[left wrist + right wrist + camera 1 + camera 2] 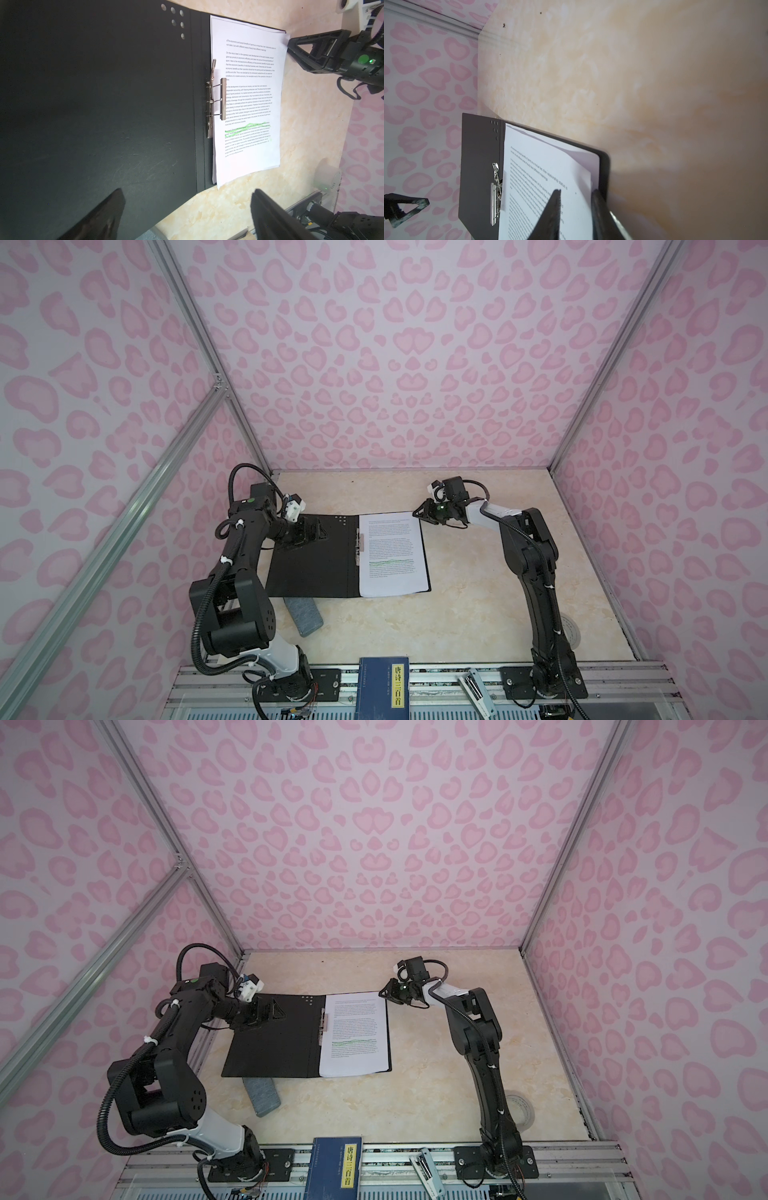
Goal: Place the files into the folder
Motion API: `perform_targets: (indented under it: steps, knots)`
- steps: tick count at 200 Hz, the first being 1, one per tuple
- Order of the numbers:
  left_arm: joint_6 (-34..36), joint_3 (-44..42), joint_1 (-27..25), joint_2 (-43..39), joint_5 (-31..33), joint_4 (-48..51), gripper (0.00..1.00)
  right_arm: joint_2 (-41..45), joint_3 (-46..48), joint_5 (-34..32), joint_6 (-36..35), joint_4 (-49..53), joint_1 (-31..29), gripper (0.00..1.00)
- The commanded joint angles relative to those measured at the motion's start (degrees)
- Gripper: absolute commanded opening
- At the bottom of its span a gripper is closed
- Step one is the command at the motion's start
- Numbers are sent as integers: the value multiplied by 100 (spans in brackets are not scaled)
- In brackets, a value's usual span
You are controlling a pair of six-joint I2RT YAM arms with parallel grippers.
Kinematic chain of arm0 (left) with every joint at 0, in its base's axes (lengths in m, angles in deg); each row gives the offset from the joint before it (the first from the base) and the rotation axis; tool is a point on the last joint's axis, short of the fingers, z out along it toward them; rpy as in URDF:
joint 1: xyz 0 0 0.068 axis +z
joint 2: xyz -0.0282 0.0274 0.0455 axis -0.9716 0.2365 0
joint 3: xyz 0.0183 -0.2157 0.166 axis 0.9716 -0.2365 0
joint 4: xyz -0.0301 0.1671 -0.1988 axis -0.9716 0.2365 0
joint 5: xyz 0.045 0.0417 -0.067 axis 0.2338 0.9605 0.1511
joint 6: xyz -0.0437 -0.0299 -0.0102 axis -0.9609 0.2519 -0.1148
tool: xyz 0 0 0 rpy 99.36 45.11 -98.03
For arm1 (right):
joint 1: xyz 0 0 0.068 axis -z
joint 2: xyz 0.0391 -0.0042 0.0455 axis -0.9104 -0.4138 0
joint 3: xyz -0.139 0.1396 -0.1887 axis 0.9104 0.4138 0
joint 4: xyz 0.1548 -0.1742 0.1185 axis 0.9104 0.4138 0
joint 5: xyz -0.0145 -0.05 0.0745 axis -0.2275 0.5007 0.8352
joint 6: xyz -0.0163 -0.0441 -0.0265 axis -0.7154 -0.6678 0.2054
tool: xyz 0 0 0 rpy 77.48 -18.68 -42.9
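Note:
The folder lies open on the table, black inside up, in both top views. The files lie stacked on its right half beside the metal clip, white sheets with small black text and green-marked lines. My left gripper hangs open over the far part of the bare left flap. My right gripper is at the far right corner of the files, jaws a little apart, one finger over the top sheet, one at its edge. That corner curls up slightly.
A grey block pokes out from under the folder's near edge. At the front rail lie a dark blue book with a yellow label and a white stapler-like tool. A clear tape roll sits behind the right arm. Pink-patterned walls enclose the table.

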Motion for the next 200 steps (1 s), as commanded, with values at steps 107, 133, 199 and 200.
perform_targets:
  steps: [107,133,199,200]
  knots:
    - [-116,217,1229,20,1315,-336,98,3092,2699,-803,74,-462,-240,27]
    - [203,200,1449,236,1246,-311,98,3707,3500,-981,114,-571,-501,26]
    - [107,-29,1550,799,1395,-600,99,4734,4280,-1195,145,-354,-813,25]
    - [107,-29,1547,808,1384,-600,99,4741,4281,-1198,147,-345,-812,25]
